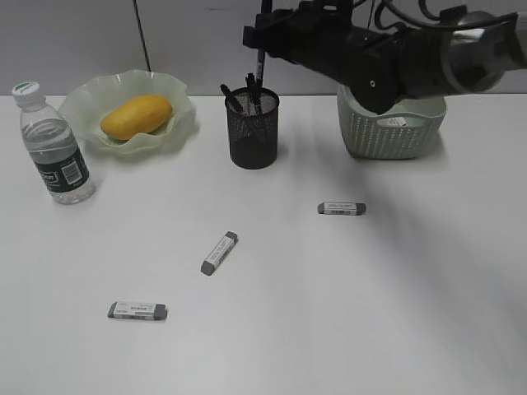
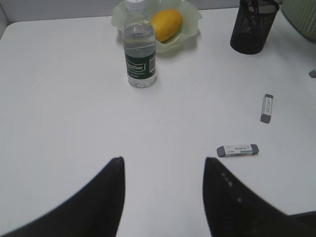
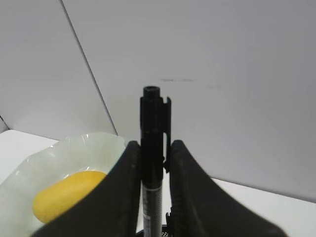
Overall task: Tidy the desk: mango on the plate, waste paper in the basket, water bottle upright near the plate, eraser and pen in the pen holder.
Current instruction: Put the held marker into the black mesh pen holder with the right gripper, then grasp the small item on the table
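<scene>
My right gripper point(image 1: 262, 43) point(image 3: 154, 143) is shut on a black pen point(image 1: 260, 59) point(image 3: 152, 113), held upright just above the black mesh pen holder point(image 1: 252, 132), which has other pens in it. The mango point(image 1: 136, 116) point(image 3: 64, 195) lies on the wavy green plate point(image 1: 177, 123). Left of the plate the water bottle point(image 1: 56, 152) point(image 2: 139, 54) stands upright. Three grey erasers point(image 1: 342, 208) point(image 1: 219, 253) point(image 1: 137, 310) lie on the desk point(image 1: 395, 296). A pale paper scrap point(image 1: 396, 122) shows in the basket point(image 1: 391, 140). My left gripper point(image 2: 163, 160) hangs open over bare desk, an eraser point(image 2: 237, 150) to its right.
The right arm stretches from the upper right across the basket to the pen holder. The grey wall stands close behind the desk's far edge. The erasers lie spread over the middle and near left of the tabletop.
</scene>
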`<action>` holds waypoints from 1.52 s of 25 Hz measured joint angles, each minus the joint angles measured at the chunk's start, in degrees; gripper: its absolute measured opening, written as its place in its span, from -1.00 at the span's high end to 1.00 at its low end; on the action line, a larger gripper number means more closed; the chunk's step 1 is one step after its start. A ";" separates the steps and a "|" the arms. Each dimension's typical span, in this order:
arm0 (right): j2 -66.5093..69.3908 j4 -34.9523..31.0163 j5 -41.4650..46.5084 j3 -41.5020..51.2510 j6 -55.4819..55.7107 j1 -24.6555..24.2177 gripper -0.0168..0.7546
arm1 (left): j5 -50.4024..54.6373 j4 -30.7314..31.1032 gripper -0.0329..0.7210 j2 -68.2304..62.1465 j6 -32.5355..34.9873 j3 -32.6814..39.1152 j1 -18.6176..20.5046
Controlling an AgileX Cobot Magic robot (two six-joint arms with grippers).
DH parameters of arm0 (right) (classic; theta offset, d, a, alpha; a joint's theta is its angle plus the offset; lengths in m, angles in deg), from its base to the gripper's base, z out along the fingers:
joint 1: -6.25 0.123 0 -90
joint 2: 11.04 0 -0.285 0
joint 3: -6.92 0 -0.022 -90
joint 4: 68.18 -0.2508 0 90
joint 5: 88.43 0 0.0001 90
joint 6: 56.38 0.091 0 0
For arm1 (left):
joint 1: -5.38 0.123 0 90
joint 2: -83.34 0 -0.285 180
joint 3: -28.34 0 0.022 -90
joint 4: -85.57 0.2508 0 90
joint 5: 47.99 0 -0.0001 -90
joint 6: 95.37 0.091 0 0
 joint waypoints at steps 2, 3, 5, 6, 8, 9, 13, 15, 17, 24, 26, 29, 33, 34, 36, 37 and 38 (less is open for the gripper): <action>1.30 0.26 0.06 -0.46 -0.07 0.00 0.57 | 0.00 0.00 -0.13 0.00 0.00 0.00 0.00; 1.92 0.44 0.19 -0.69 -0.07 0.00 0.57 | 0.00 0.69 -0.13 0.00 0.00 0.00 0.00; 2.75 0.56 0.39 -0.84 -0.09 0.00 0.51 | 0.00 0.69 -0.13 0.00 0.00 0.00 0.00; 3.01 0.62 0.72 -0.89 -0.09 0.00 0.46 | 0.00 0.00 -0.13 0.00 0.00 0.00 0.00; 3.27 0.66 1.21 -0.89 -0.13 0.00 0.25 | 0.00 0.00 -0.13 0.00 0.00 0.00 0.00; 3.35 0.76 1.21 -0.89 -0.13 0.00 0.12 | 0.00 0.69 -0.13 0.00 0.00 0.00 0.00; 3.47 2.71 1.59 -0.95 -0.13 0.00 -0.19 | 0.00 0.69 -0.13 0.00 0.00 0.00 0.00; 3.07 3.31 3.83 -0.95 0.16 0.00 -0.23 | -0.06 0.69 -0.13 0.00 0.00 0.00 0.00; 1.59 3.51 8.11 -0.95 0.96 0.00 -0.24 | -0.06 0.69 -0.13 0.00 0.00 0.00 0.00; -8.60 3.24 39.71 -1.12 3.99 0.00 -0.26 | -0.19 0.00 -0.13 0.00 0.00 0.00 0.00; -11.15 3.30 50.52 -1.12 1.63 0.00 -0.26 | -0.30 0.00 -0.13 0.00 0.00 0.00 0.00; -13.94 3.24 64.06 -1.12 -3.12 0.00 -0.26 | -0.40 0.69 -0.13 0.00 0.00 0.00 0.00; -16.02 3.14 78.50 -1.12 -9.59 0.00 -0.26 | -0.40 0.69 -0.13 0.00 0.00 0.00 0.00; -16.40 3.10 81.66 -1.12 -10.87 0.00 -0.26 | -0.43 0.69 -0.13 0.00 0.00 0.00 0.00; -16.93 3.03 87.10 -1.24 -12.07 0.00 -0.26 | -0.43 0.69 -0.13 0.00 0.00 0.00 0.00; -17.09 3.03 89.97 -1.24 -12.42 0.00 -0.26 | -0.43 0.69 -0.13 0.00 0.00 0.00 0.00; -17.29 2.99 92.48 -1.24 -12.53 0.00 -0.26 | -0.47 0.69 -0.13 0.00 0.00 0.00 0.00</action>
